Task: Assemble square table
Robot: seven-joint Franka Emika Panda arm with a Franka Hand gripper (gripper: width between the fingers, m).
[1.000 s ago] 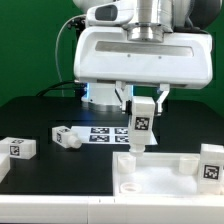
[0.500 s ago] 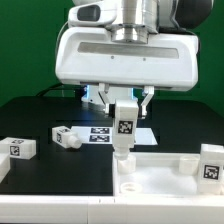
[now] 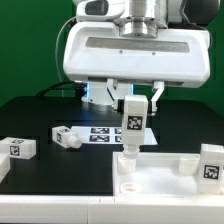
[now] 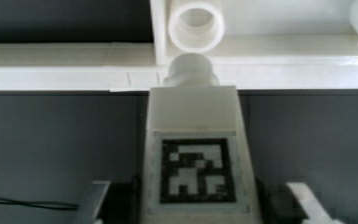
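Note:
My gripper (image 3: pixel 134 101) is shut on a white block leg (image 3: pixel 134 126) with a black-and-white tag and holds it upright. The leg's lower end is at the near-left corner of the white square tabletop (image 3: pixel 160 178), which lies at the exterior view's lower right. In the wrist view the leg (image 4: pixel 194 140) fills the middle, and its rounded peg tip (image 4: pixel 190 68) lies just short of a round corner socket (image 4: pixel 195 22) in the tabletop's rim (image 4: pixel 69 78). The fingers (image 4: pixel 105 203) show on either side of the leg.
Two loose white legs lie on the black table at the exterior view's left, one (image 3: pixel 17 148) near the edge and another (image 3: pixel 67 137) further in. A third leg (image 3: pixel 211 163) stands at the tabletop's right. The marker board (image 3: pixel 103 132) lies behind the gripper.
The gripper with the leg swung to the exterior view's left, then came a little back to the right. The leg's lower end now sits slightly higher, at the tabletop's corner.

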